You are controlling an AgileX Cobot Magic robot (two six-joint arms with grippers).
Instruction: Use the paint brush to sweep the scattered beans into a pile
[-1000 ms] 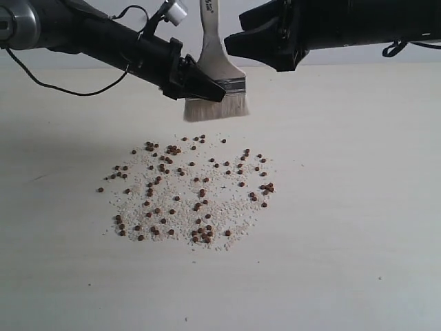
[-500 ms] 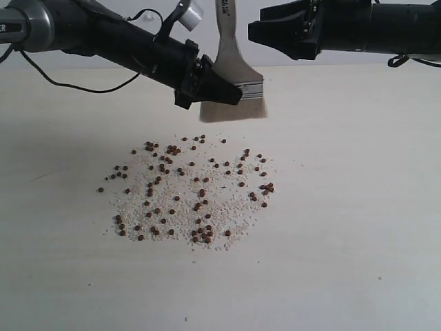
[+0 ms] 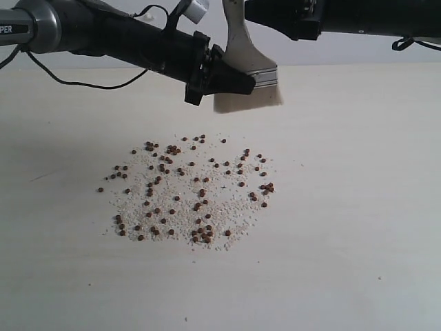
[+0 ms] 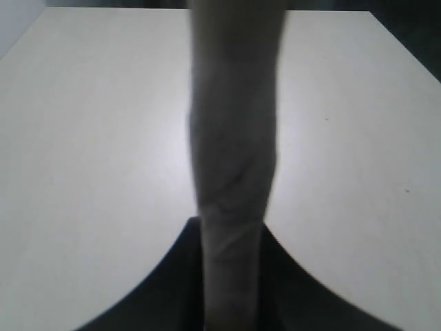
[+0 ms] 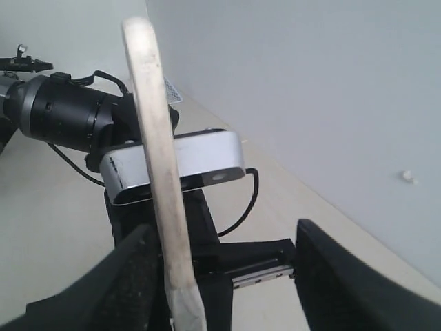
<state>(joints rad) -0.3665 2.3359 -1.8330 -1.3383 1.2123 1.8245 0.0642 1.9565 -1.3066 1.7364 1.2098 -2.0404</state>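
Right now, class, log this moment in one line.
left pincer: shut on brush; brush: above table; beans: scattered; right pincer: open

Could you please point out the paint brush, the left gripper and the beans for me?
the paint brush (image 3: 244,56), exterior view, wooden shoulder above the ferrule.
the left gripper (image 3: 242,81), exterior view, midway between its fingertips.
the beans (image 3: 201,193), exterior view, one bean near the middle of the scatter.
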